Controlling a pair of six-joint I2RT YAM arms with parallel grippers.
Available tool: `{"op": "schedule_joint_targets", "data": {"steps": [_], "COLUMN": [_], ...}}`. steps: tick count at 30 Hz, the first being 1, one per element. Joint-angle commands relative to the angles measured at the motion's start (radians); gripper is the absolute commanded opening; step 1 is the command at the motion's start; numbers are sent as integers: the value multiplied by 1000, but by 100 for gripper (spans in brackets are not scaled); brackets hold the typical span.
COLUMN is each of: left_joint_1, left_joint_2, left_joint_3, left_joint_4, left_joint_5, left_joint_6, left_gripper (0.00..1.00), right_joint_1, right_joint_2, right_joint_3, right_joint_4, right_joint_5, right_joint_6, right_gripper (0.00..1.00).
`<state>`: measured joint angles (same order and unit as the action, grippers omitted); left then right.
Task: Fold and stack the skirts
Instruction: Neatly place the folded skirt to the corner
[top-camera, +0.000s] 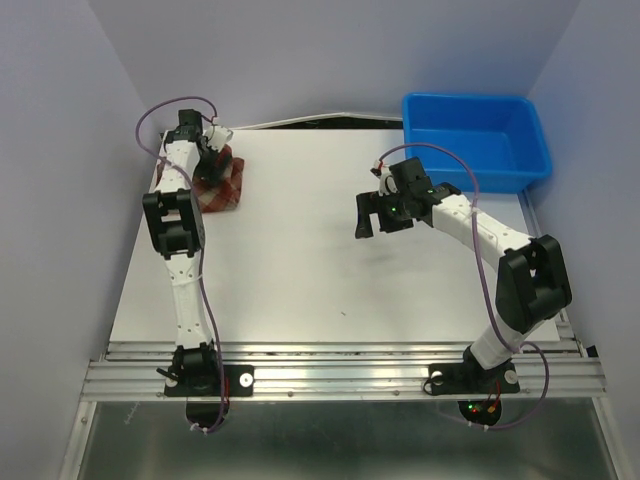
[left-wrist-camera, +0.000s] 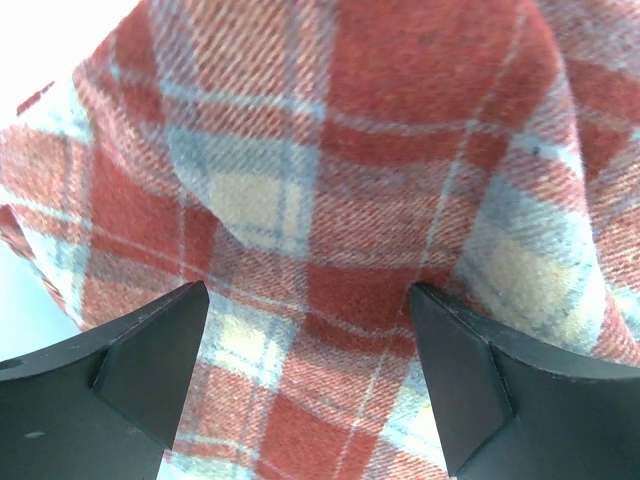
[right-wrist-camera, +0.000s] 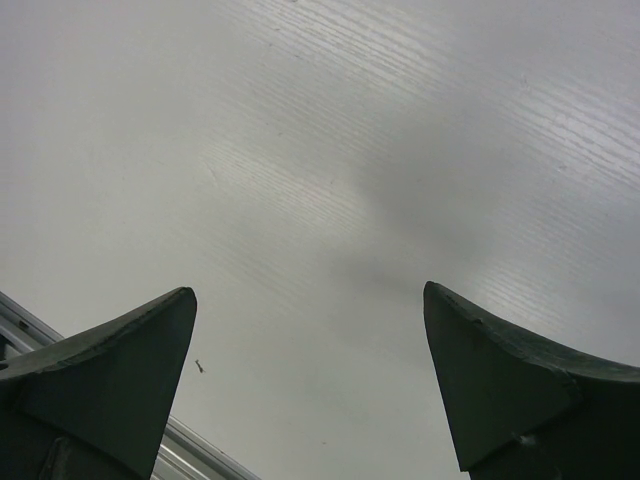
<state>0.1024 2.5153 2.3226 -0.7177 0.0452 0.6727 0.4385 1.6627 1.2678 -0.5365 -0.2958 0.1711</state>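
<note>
A folded plaid skirt (top-camera: 225, 185) in red, dark red and cream lies at the table's far left. My left gripper (top-camera: 207, 152) hovers right over it, partly hiding it from above. In the left wrist view the plaid cloth (left-wrist-camera: 330, 180) fills the frame, and the left gripper (left-wrist-camera: 310, 330) is open with nothing between the fingers. My right gripper (top-camera: 385, 215) is open and empty above the bare middle-right of the table; in the right wrist view the right gripper (right-wrist-camera: 310, 340) has only the white table surface (right-wrist-camera: 350, 150) below it.
A blue plastic bin (top-camera: 475, 140) stands at the table's far right corner, its inside showing no cloth. Purple walls close in the left, right and back. The metal rail (top-camera: 340, 375) with the arm bases runs along the near edge.
</note>
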Motion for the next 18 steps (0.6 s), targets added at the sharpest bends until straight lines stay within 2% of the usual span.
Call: {"op": "schedule_joint_targets", "data": {"steps": [1,7,12,18], "left_joint_1": [-4,-3,-3,25], "left_joint_2": [-106,-338,-562,-671], "left_joint_3": [-70,-110,-377,-701], "left_joint_4": [67,17,-3,17], "left_joint_5": [28,65,105,150], "left_joint_6": [39,18,-24,-102], "left_gripper": [95,96,96,90], "right_joint_1": [-6,-6,-6,-6], "right_joint_2": [-30,-57,-93,-112], "right_joint_3": [25,39,42,45], "right_joint_4": [-3,-17,-23,-33], "right_joint_5": [-9,-2,-20,-25], "right_joint_6": [-16,-19,-18,-30], "right_gripper": [100,100,100,100]}}
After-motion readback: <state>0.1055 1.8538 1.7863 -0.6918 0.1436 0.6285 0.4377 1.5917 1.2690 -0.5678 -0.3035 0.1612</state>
